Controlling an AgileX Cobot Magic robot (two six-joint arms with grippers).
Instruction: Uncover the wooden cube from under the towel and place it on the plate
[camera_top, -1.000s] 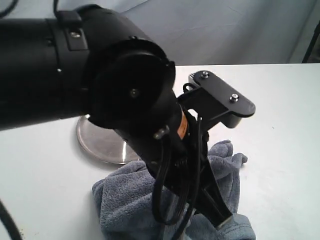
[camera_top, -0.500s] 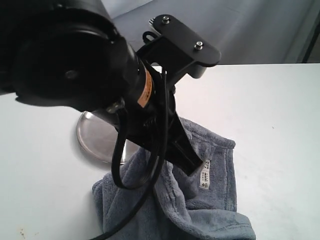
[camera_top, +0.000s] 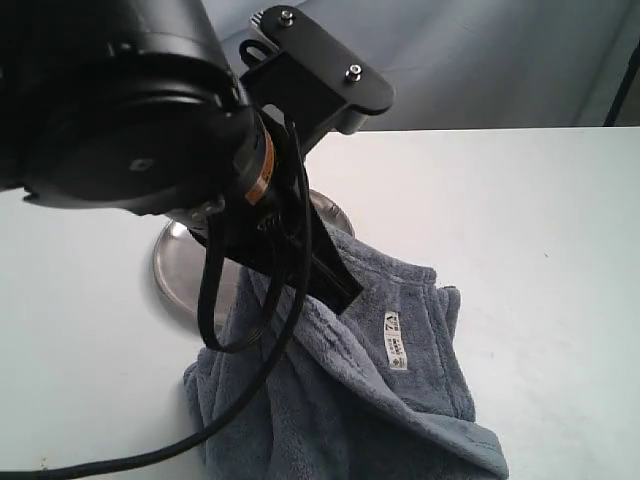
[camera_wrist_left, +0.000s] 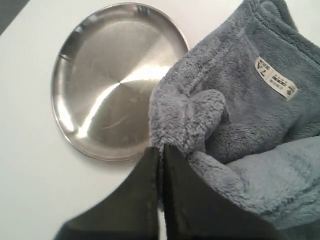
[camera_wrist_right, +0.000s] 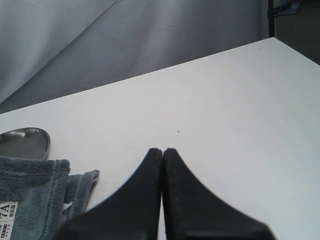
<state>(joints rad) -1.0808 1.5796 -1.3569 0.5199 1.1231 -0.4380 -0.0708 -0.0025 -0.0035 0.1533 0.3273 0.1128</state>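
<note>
The blue-grey plush towel (camera_top: 380, 400) lies bunched on the white table, one edge pulled up and over the rim of the steel plate (camera_top: 175, 275). My left gripper (camera_top: 345, 298) is shut on a fold of the towel (camera_wrist_left: 240, 115), right beside the plate (camera_wrist_left: 110, 75). The towel's white label (camera_wrist_left: 276, 82) faces up. The wooden cube is hidden; no view shows it. My right gripper (camera_wrist_right: 162, 150) is shut on nothing above bare table, with the towel's corner (camera_wrist_right: 30, 200) and the plate's edge (camera_wrist_right: 25, 140) off to its side.
The left arm's black body (camera_top: 130, 110) fills the upper left of the exterior view and hides part of the plate. Grey cloth backdrop (camera_top: 480, 60) hangs behind the table's far edge. A dark stand (camera_wrist_right: 280, 7) is at the far corner.
The left gripper has risen and swung toward the plate, dragging the towel's edge with it. The towel has unfolded and its white label now shows.
</note>
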